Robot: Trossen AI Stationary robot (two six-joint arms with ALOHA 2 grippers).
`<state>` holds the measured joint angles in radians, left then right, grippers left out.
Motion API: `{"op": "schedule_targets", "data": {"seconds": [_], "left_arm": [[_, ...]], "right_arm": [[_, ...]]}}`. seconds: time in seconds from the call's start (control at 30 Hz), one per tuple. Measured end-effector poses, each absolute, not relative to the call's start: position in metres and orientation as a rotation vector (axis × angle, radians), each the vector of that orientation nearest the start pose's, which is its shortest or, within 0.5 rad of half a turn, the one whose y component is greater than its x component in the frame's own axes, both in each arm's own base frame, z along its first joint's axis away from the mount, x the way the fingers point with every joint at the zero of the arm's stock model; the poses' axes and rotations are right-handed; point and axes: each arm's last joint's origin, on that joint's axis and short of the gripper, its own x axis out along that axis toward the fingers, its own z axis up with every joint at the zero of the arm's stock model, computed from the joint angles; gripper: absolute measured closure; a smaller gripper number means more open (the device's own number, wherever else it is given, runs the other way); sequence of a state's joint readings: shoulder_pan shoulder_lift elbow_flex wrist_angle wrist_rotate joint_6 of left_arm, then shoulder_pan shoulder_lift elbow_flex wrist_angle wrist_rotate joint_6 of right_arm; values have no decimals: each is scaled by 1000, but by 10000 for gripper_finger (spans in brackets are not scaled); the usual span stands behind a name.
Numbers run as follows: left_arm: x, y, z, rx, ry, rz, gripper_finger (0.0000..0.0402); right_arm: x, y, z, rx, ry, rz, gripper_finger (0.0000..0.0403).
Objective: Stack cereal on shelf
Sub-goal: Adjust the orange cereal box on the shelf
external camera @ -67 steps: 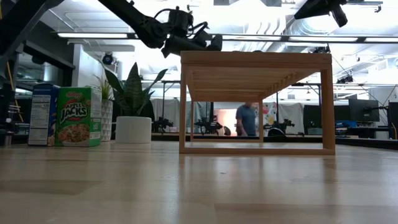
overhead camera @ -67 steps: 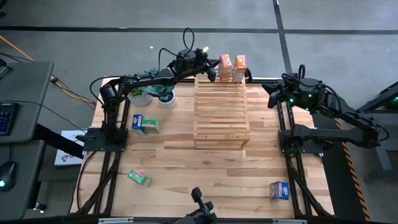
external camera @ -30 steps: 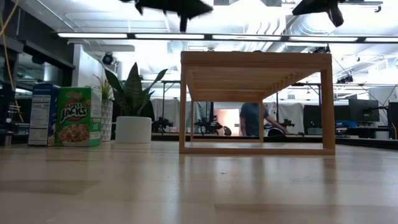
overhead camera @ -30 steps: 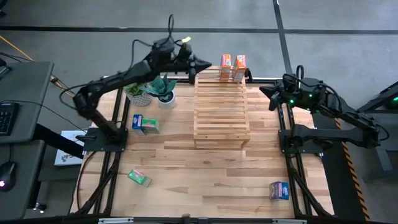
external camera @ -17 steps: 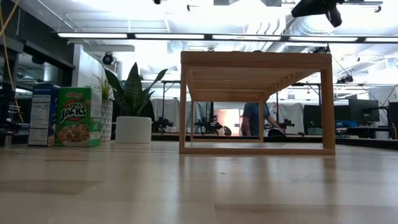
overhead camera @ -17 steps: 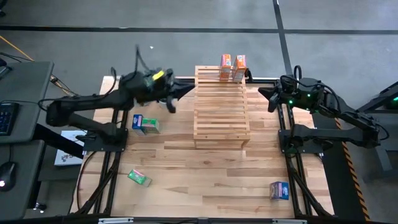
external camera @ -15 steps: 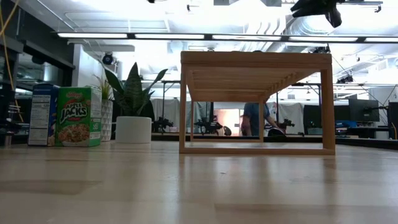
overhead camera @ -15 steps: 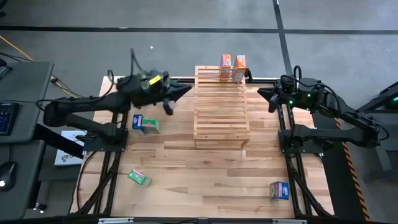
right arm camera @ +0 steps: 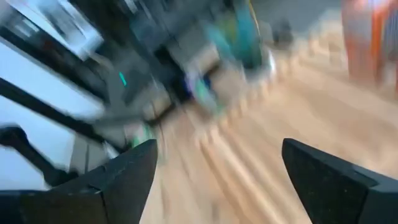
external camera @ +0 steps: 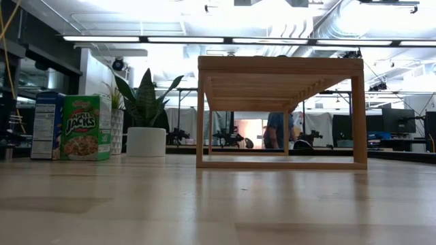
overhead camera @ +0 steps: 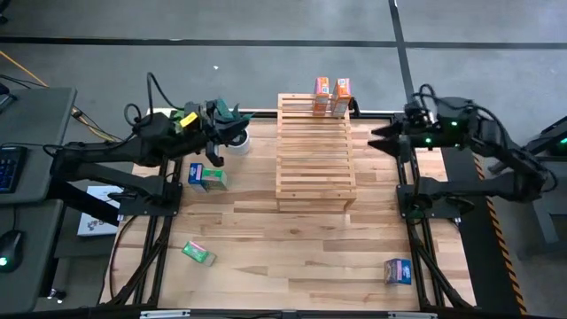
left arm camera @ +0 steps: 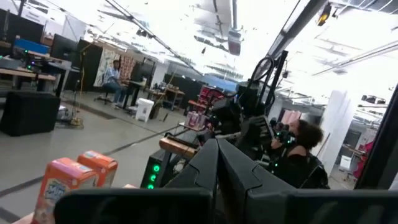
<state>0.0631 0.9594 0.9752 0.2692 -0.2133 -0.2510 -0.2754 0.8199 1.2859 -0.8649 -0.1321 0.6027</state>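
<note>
Nearest the front edge sit a green box (overhead camera: 198, 253) and a blue box (overhead camera: 398, 271), with a blue-green pair (overhead camera: 206, 175) further back, left of the shelf (overhead camera: 315, 159). 2 orange boxes (overhead camera: 330, 96) stand at the shelf's far end. Left gripper (overhead camera: 213, 153) hangs above the potted plant with fingers pressed together, while the right gripper (overhead camera: 383, 139) sits right of the shelf, spread open.

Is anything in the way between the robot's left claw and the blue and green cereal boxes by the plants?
Nothing visible blocks it. The left gripper hangs above the potted plant, and the blue and green boxes stand in the open on the table.
</note>
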Motion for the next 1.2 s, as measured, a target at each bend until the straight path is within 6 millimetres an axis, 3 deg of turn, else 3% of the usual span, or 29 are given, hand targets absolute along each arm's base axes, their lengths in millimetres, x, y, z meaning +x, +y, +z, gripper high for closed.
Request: {"op": "schedule_targets", "data": {"seconds": [0.17,0.33,0.5,0.8,0.97,1.2], "left_arm": [[195,19,409,-265,-266,246,401],[188,18,405,-261,-208,253,401],[184,18,404,-252,-179,258,402],[182,17,405,-230,-174,240,402],[182,17,405,-239,-175,240,401],[182,17,405,-248,-176,239,402]], "right_arm": [[135,-14,408,944,800,-374,64],[137,21,381,1120,1233,-586,64],[140,67,366,1282,1313,-649,64],[125,142,335,1328,1441,-932,64],[127,173,313,1218,1535,-985,64],[131,197,291,1129,1580,-1070,64]]}}
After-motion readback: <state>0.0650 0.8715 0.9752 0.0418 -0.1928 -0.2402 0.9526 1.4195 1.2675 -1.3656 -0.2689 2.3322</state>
